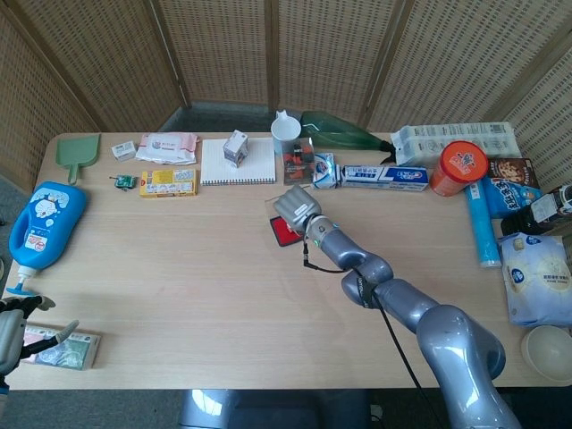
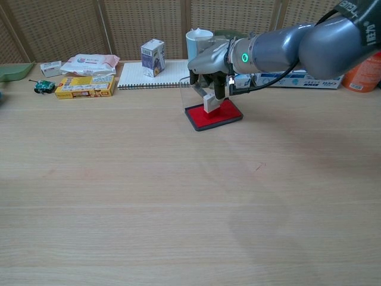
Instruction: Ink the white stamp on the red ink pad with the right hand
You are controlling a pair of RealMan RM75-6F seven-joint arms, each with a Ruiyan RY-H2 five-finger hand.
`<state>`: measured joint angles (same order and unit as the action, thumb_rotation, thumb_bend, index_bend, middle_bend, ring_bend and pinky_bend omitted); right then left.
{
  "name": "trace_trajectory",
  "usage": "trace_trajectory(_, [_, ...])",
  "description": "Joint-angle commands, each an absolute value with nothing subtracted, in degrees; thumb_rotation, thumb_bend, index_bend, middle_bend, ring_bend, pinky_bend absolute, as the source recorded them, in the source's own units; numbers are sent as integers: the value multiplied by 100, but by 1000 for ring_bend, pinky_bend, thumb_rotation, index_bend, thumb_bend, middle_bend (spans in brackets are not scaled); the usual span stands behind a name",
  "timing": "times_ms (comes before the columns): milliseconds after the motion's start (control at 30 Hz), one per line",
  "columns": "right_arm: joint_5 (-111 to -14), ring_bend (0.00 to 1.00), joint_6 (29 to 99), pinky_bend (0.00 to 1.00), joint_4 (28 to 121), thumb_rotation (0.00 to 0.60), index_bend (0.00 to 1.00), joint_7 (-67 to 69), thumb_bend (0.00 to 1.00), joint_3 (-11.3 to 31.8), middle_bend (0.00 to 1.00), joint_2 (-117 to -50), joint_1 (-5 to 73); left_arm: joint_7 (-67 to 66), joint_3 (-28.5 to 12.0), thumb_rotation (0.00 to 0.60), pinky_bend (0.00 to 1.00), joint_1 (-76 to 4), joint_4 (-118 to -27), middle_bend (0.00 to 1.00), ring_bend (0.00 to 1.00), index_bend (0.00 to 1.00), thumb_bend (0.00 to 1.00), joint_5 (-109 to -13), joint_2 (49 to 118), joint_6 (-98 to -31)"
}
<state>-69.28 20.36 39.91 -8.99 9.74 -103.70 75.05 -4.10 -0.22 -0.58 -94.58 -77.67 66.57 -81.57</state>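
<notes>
The red ink pad (image 2: 215, 115) lies flat in its black tray near the table's far middle; in the head view only its edge (image 1: 286, 232) shows under the hand. The small white stamp (image 2: 210, 103) stands on the pad's far part, pinched from above by my right hand (image 2: 209, 64), whose back covers the stamp in the head view (image 1: 296, 206). My left hand (image 1: 11, 332) hangs at the table's near left corner, fingers apart, holding nothing.
A clear lid (image 2: 186, 95) stands up behind the pad. Along the far edge sit a notebook (image 2: 156, 74) with a small carton (image 2: 153, 57), a white cup (image 2: 199, 39), a yellow box (image 2: 84, 87), a toothpaste box (image 2: 297, 78). A blue bottle (image 1: 43, 223) lies at left.
</notes>
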Motion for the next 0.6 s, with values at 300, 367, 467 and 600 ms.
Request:
trace_trajectory(300, [-6861,1000,1966,1000,3784,600,709,-977,456,974,1000,-10538,7534,-341,-11,185,182,-19,-9396,402,296,369,117,-7774,6658,-8167])
trace_trajectory(367, [-6853,1000,1978,1000,3780,600,709,-983,456,984,1000,-10534,7532,-333,-14,184,182,-14,-9385,402,294,369,117,-7768,6663,-8167])
trace_trajectory(467, [-6843,1000,2036,1000,3860,600,709,-990,456,1012,1000,-10457,7515,-322,-18,188,182,-18,-9370,401,292,369,117,-7775,6667,-8159])
trace_trajectory(600, [-6796,1000,2159,1000,4097,600,710,-1022,456,1062,1000,-10255,7457,-295,-24,186,182,-33,-9367,401,291,369,116,-7825,6680,-8159])
